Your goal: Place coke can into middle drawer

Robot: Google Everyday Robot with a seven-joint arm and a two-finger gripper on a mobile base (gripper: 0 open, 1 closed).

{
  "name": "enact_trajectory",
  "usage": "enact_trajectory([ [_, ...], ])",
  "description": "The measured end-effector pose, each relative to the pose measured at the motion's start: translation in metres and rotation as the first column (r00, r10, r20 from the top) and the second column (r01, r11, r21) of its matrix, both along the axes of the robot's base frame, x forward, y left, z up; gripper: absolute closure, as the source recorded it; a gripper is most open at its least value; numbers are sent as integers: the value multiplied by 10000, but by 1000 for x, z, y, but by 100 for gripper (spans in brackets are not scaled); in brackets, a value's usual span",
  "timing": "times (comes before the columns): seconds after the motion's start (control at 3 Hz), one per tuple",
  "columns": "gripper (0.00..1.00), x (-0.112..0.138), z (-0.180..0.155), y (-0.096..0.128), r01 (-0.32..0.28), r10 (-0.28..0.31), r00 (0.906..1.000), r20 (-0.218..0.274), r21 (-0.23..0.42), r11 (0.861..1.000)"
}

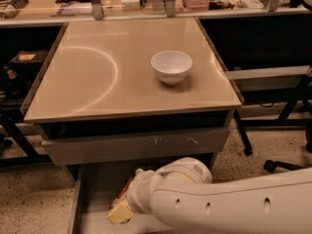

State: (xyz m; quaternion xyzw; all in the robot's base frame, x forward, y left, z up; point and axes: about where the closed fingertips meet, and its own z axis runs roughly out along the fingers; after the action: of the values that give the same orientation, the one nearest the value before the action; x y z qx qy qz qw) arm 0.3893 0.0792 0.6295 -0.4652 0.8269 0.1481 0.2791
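— One bowl (171, 66) on the table (92, 82), near its right edge. Where's the can (126, 189)?
— Above the open drawer; just a red sliver against the gripper (121, 209). Whether the gripper clasps it, I can't tell.

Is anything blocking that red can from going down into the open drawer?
Nothing visible does. The pincer hangs low over the open middle drawer, with a sliver of the coke can showing right beside it. The white bowl sits up on the tabletop, out of the way.
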Motion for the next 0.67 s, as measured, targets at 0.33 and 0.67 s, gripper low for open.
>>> enact_trajectory([
  [0.33,100,15,-31,-12,218,-236,9995,204,811,9965],
  [0.67,100,31,-50,-14,314,-417,9975,570,1718,9846],
])
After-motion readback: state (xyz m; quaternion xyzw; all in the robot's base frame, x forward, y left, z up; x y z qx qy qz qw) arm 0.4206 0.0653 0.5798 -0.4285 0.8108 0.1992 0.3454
